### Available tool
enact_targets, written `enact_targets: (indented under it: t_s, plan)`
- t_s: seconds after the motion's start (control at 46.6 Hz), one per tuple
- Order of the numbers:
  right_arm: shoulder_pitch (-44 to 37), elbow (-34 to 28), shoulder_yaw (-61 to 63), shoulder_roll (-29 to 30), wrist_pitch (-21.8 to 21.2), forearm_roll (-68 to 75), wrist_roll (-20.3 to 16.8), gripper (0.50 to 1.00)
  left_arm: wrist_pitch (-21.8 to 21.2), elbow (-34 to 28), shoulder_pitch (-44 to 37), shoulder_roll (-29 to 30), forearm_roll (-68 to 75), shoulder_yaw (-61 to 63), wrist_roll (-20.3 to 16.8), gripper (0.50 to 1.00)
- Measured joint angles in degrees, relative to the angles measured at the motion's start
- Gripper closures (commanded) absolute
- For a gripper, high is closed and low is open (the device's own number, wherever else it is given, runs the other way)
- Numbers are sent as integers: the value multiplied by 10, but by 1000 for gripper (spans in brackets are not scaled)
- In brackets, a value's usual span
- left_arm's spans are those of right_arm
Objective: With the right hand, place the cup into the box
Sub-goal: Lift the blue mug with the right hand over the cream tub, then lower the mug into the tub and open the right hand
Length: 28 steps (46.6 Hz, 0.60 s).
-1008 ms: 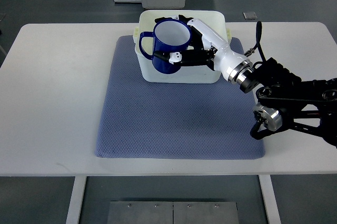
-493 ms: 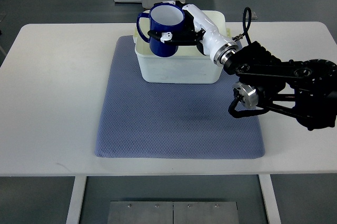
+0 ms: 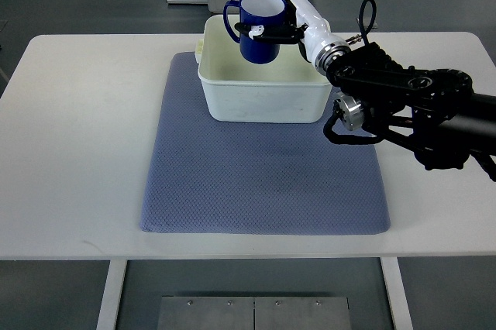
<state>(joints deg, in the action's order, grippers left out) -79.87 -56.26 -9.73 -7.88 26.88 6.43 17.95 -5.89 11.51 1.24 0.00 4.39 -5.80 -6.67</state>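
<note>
Gripping the blue cup [image 3: 260,26] around its body, the right hand [image 3: 288,26] has its fingers wrapped on the side nearest the arm, one dark fingertip showing across the cup's front. The cup is upright, mouth up and its white inside showing, with the handle pointing left, away from the hand. It hangs over the far part of the white box [image 3: 263,96], above the far rim as best the steep view lets me judge; whether its base is clear of that rim I cannot tell. The box sits on the far half of a blue-grey mat [image 3: 263,183], which lies on the white table [image 3: 85,136]. The left arm is out of view.

By my reading the pick-up is done and the carry still under way: the cup is held and already at the box. What remains after that is lowering it inside, letting go, and drawing the hand out.
</note>
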Motion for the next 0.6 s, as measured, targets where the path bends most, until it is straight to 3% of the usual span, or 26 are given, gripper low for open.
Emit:
enact_targets:
  t_s: [0.6]
  plan:
    - [3, 242, -5, 50, -184, -8, -53, 1000, 0, 0, 0, 0, 0, 0, 0, 500]
